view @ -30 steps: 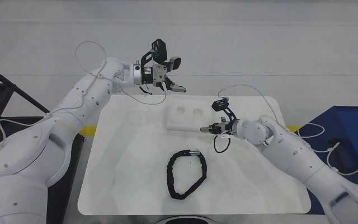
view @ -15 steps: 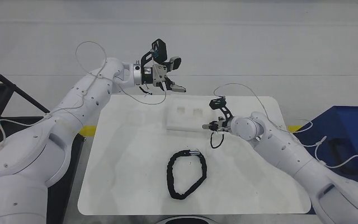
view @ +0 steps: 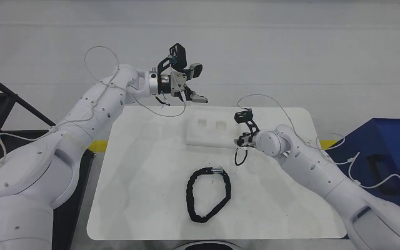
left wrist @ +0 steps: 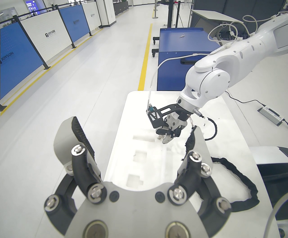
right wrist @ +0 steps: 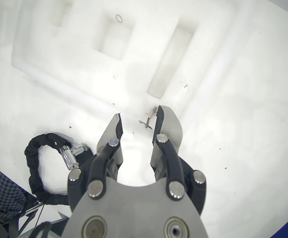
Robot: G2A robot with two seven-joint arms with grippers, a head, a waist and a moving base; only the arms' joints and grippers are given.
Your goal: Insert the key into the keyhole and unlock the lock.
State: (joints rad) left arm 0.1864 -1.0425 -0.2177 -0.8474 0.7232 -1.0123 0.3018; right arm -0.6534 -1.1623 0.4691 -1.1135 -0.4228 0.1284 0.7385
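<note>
A small metal key (right wrist: 148, 120) lies on top of the foam block (right wrist: 67, 56), near its edge. My right gripper (right wrist: 138, 122) hangs over it, open, with the key close beside one pad (right wrist: 158, 122) and nothing clamped. In the top view the right gripper (view: 238, 143) is at the block's right end. The black chain lock (view: 208, 194) forms a loop at the table's middle, and its silver cylinder (right wrist: 68, 157) lies at the loop's top. My left gripper (view: 190, 94) is held open and empty in the air above the table's back left edge.
The white foam block (view: 211, 132) with square recesses sits at the back of the white table (view: 144, 206). A small ring (right wrist: 119, 18) lies in one recess. A blue cart (view: 381, 134) stands beyond the table's right side.
My right gripper has stayed at the foam block's right end and tilted to point more steeply down at it. The left arm and the chain lock have stayed put.
</note>
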